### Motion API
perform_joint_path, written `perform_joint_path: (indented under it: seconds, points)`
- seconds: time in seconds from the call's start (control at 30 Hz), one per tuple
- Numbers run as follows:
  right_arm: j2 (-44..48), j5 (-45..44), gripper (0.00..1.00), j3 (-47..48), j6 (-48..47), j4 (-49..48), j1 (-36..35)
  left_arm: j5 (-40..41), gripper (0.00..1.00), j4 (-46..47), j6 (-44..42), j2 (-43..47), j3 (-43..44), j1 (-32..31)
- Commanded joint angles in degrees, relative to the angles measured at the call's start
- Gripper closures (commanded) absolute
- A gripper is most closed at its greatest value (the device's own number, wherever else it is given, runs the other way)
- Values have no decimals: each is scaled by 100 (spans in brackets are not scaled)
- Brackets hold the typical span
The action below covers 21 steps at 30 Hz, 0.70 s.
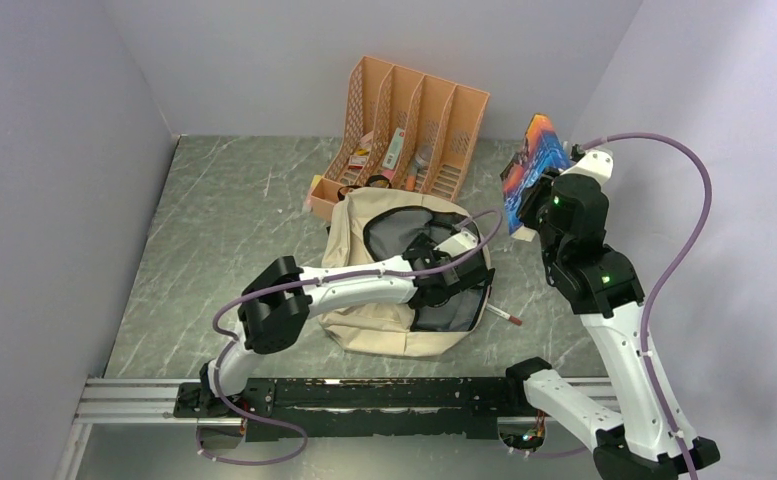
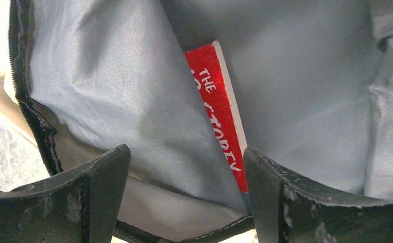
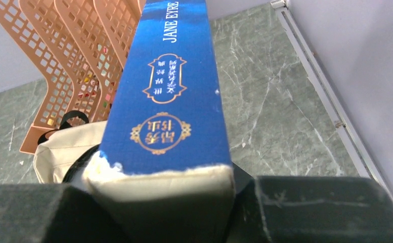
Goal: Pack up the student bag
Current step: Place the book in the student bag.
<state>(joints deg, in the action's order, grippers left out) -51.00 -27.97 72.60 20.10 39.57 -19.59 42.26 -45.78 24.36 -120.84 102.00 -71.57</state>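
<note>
The blue book (image 3: 169,91) bears "JANE EYRE" in white capitals on its spine, beside gold Chinese characters in two ornamental frames, which I cannot read. The red book (image 2: 219,116) in the bag (image 2: 108,76) shows white "THE" and, partly hidden, "STOR…".

Bags: one, the student bag (image 1: 364,225).
Books: I count two, a red book (image 2: 218,116) and a blue book (image 3: 169,96).
File organizers: one, an orange file organizer (image 1: 434,110).
Pens: one pen (image 1: 504,317), on the tabletop (image 1: 234,210).
Small items in the organizer: several, too small for me to count.
</note>
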Motion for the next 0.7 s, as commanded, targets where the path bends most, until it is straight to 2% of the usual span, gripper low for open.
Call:
perform_joint_path:
  seconds: [0.0,0.4,0.6,0.67]
  points:
    - [170,-122,100,86,-14,-865,30,364,15,-124,-169,-161,167,-32]
    - [187,-88,100,-15,-59,-952,33,690,37,-181,-336,-357,168,-32]
    - [209,-36,100,-64,117,-986,34,740,66,-147,-486,-243,31,0]
    - [223,23,100,-62,167,-983,29,725,86,-125,-511,-153,-13,28]
